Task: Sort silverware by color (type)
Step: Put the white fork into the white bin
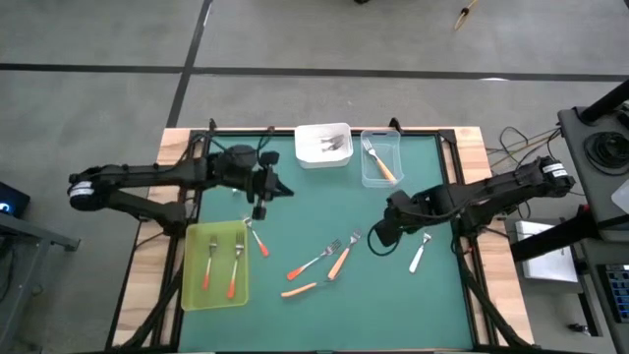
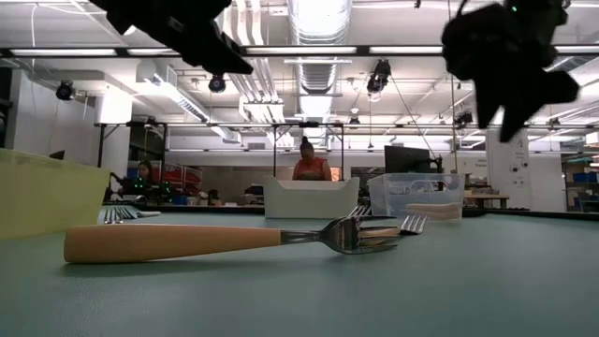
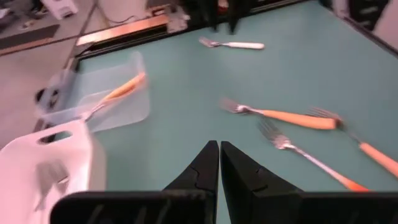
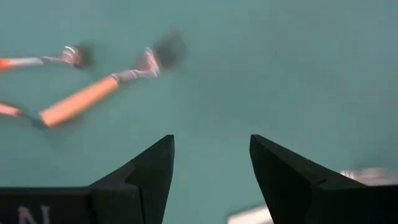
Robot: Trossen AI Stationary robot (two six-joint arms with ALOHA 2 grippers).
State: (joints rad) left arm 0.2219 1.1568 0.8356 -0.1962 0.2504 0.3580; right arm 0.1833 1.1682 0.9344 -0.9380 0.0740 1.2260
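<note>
Several forks lie loose on the green table: a red-orange one (image 1: 313,264), two light orange ones (image 1: 342,256) (image 1: 300,289), a white one (image 1: 421,254), and another red-orange one (image 1: 258,239) beside the yellow-green tray (image 1: 195,285). That tray holds two red-orange forks (image 1: 208,264) (image 1: 236,265). My left gripper (image 1: 283,190) (image 3: 219,146) is shut on nothing and hangs above the table, left of centre. My right gripper (image 1: 378,236) (image 4: 211,168) is open and points down over bare table, between the light orange fork (image 4: 93,93) and the white one.
At the far edge stand a white tray (image 1: 311,157) with forks in it and a clear tray (image 1: 366,177) with a light orange fork (image 1: 381,167). Bare table lies between the two arms. People show in the room beyond the table.
</note>
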